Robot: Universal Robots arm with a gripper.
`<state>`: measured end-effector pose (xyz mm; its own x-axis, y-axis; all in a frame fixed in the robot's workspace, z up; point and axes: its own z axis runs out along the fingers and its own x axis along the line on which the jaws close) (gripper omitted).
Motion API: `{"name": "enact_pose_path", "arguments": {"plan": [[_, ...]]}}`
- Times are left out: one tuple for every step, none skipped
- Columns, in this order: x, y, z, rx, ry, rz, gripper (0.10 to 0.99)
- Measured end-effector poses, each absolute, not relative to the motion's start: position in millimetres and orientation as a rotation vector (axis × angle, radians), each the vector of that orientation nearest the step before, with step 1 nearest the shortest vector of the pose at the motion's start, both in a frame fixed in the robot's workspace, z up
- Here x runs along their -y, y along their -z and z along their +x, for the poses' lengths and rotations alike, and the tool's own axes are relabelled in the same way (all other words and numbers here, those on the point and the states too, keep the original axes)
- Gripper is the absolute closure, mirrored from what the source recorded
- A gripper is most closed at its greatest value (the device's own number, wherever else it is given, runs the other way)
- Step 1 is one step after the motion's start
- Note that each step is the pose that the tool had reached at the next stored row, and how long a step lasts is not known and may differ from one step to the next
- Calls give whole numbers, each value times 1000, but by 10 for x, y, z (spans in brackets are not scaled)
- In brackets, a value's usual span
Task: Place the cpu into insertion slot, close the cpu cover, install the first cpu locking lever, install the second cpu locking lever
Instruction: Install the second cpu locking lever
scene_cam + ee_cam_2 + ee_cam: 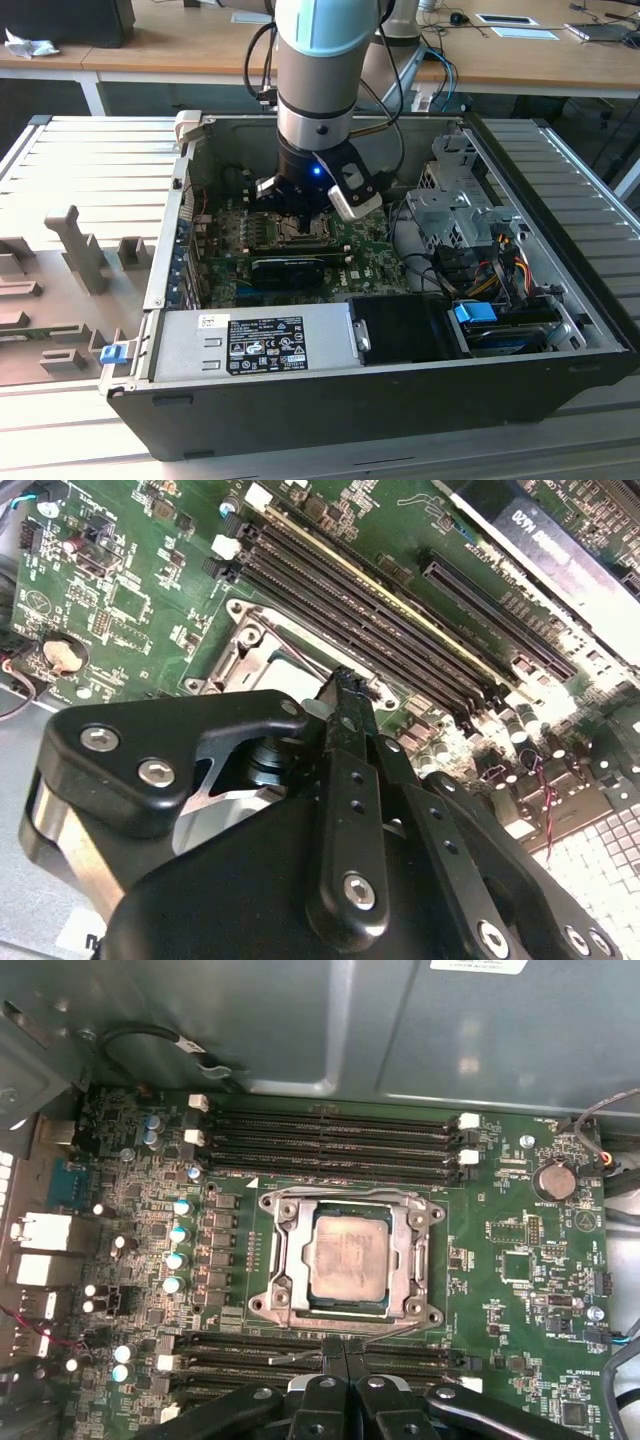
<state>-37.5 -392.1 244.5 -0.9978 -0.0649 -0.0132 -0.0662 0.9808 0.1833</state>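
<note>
One dull silver-grey square cpu (347, 1263) seated under one grey metal frame cpu cover (290, 1260); black gripper (344, 1355) fingers pressed together, empty.

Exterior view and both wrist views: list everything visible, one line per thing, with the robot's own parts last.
computer case: one, black, open-sided, lying on the grey work surface.
motherboard: one, green, on the case floor.
cpu: one, dull silver-grey, seated in the socket.
cpu cover: one, grey metal frame, down flat around the cpu.
memory slots: two banks, black, one on each side of the socket.
coin battery: one, silver, near the board's edge.
power supply: one, grey, along the case's near wall.
drive cage: one, grey metal, at the exterior view's right.
desks: wooden, behind the case.
robot arm: one, silver and pale blue, over the socket.
hand: one, black, fingers together, just beside the socket.
</note>
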Motion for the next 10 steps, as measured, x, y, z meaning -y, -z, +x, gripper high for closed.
{"name": "enact_pose_path", "arguments": {"plan": [[3924, -2442, -384, -3119, -291, -103, 984], [3926, -2429, -386, -3119, -292, -103, 984], [3929, -2423, -387, -3119, -293, -104, 984], [3930, -2417, -389, -3119, -293, -104, 984], [3932, -2400, -394, -3120, -293, -103, 984], [3932, -2386, -397, -3120, -293, -103, 984], [3932, -2371, -398, -3120, -293, -103, 984], [3932, -2364, -398, -3120, -295, -103, 984], [3932, -2362, -398, -3120, -295, -103, 984], [3932, -2360, -399, -3120, -296, -103, 984]]}}
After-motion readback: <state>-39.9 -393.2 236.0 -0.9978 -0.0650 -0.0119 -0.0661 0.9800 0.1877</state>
